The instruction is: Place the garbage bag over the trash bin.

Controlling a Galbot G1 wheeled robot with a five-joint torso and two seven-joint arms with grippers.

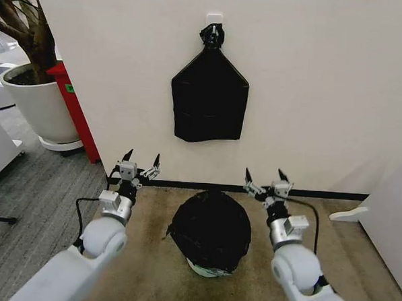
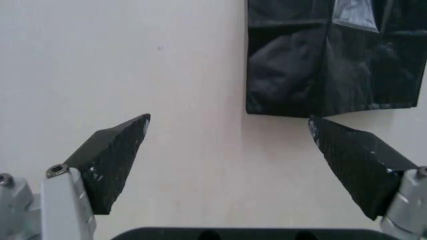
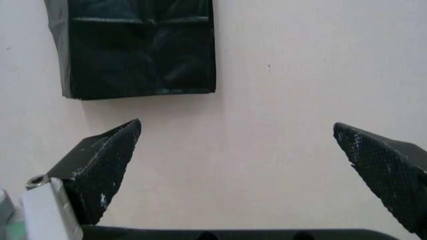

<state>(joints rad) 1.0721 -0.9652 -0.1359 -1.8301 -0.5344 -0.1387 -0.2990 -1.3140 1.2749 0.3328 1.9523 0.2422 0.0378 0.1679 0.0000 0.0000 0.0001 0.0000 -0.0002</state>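
The crinkled black garbage bag (image 1: 210,228) is draped over the trash bin on the floor by the wall. Just a strip of the bin's white lower wall (image 1: 205,269) peeks out beneath the plastic. My left gripper (image 1: 141,162) is raised to the left of the bag, open, with nothing between its fingers. To the right of the bag my right gripper (image 1: 265,177) is also raised and open, holding nothing. Both wrist views face the wall, with each gripper's spread fingers, left (image 2: 110,160) and right (image 3: 100,167), in front.
A flat black bag bundle (image 1: 209,100) with a knotted top hangs from a wall hook above the bin; its lower edge also shows in the left wrist view (image 2: 333,55) and the right wrist view (image 3: 140,45). A large white planter (image 1: 38,105) and a red panel (image 1: 75,110) stand at the left. A white object (image 1: 393,221) stands at the right.
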